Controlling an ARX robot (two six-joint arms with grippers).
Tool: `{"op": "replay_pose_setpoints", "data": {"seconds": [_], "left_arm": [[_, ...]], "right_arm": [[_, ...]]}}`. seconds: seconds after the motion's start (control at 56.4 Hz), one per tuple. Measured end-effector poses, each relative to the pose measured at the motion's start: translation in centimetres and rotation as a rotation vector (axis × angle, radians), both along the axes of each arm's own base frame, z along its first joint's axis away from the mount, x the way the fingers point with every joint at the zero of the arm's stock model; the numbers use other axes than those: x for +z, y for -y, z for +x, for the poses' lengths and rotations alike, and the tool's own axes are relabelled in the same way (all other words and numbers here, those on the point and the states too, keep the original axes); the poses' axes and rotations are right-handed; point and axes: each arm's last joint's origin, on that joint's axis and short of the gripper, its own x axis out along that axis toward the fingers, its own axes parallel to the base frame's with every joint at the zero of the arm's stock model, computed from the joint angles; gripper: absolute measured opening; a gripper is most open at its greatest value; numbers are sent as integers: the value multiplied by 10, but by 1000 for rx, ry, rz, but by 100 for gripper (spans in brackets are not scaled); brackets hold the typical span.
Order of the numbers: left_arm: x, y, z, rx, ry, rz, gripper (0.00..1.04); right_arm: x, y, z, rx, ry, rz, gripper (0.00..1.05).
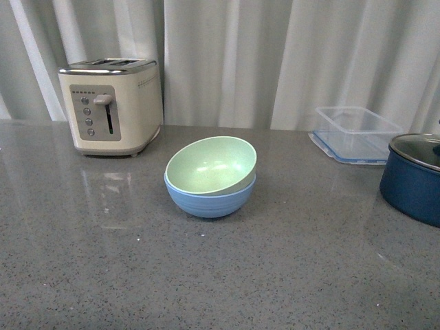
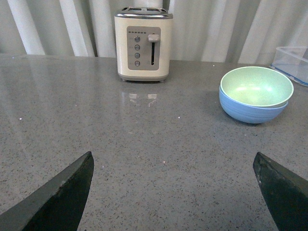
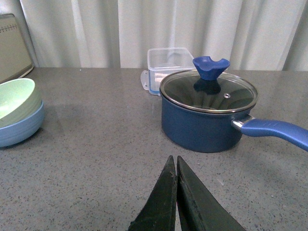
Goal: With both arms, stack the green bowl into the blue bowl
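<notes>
The pale green bowl (image 1: 212,165) sits nested in the light blue bowl (image 1: 210,200) at the middle of the grey counter, tilted a little. The pair also shows in the left wrist view, green bowl (image 2: 255,86) in blue bowl (image 2: 251,110), and at the edge of the right wrist view, green bowl (image 3: 15,100) in blue bowl (image 3: 19,129). Neither arm shows in the front view. My left gripper (image 2: 173,166) is open and empty, well short of the bowls. My right gripper (image 3: 174,161) is shut and empty, in front of the navy pot.
A cream toaster (image 1: 111,106) stands at the back left. A clear plastic container (image 1: 355,133) sits at the back right. A navy pot with glass lid (image 3: 207,111) and a blue handle (image 3: 274,131) stands at the right. White curtains hang behind the counter.
</notes>
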Motion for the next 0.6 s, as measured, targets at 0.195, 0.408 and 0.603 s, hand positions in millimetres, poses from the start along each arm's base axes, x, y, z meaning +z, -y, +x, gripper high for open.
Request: {"op": "replay_pose_setpoints", "data": {"seconds": [0.195, 0.408, 0.603], "left_arm": [[0, 0, 0, 0, 0, 0, 98], [0, 0, 0, 0, 0, 0, 98], [0, 0, 0, 0, 0, 0, 98]], "right_arm": [[-8, 0, -10, 0, 13, 0, 1], [-11, 0, -18, 0, 7, 0, 1], [-9, 0, -24, 0, 12, 0, 1]]}}
